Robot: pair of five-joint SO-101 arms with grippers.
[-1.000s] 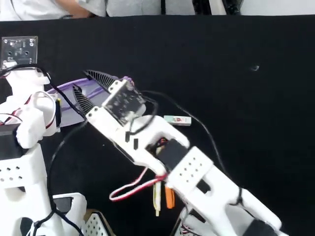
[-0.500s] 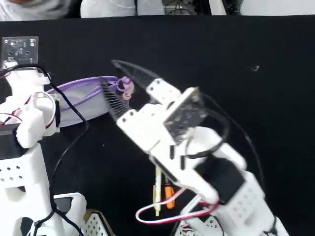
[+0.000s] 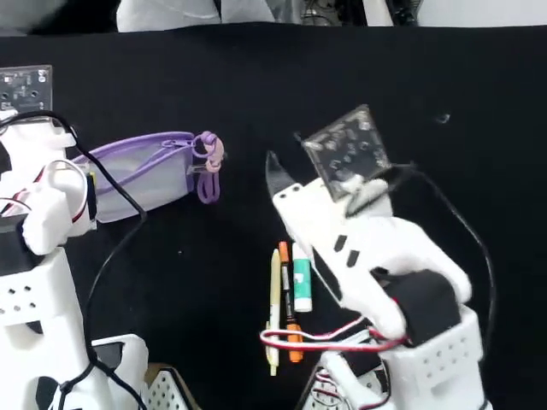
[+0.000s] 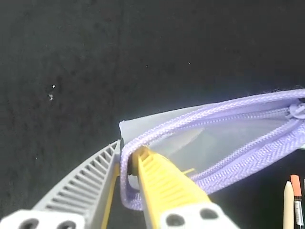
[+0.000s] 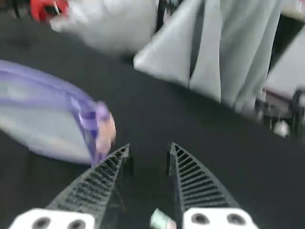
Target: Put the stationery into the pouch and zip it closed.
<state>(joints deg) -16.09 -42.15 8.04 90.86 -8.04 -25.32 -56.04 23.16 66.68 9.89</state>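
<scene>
We have left gripper point(image 4: 126, 152) clamped on the purple pouch point(image 4: 214, 138) end edge — right gripper point(image 5: 149, 148) parted, empty, near the pens point(image 3: 288, 299), table point(image 3: 427, 85) open beyond.

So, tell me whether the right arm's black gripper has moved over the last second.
Yes. In the high view the right gripper has swung rightward, off the translucent purple-zipped pouch, and now sits clear of it.

The unzipped purple-trimmed pouch point(image 3: 141, 175) lies apart from a yellow pen point(image 3: 274, 299), orange marker point(image 3: 288, 295) and green stick point(image 3: 302, 284) side by side.
</scene>
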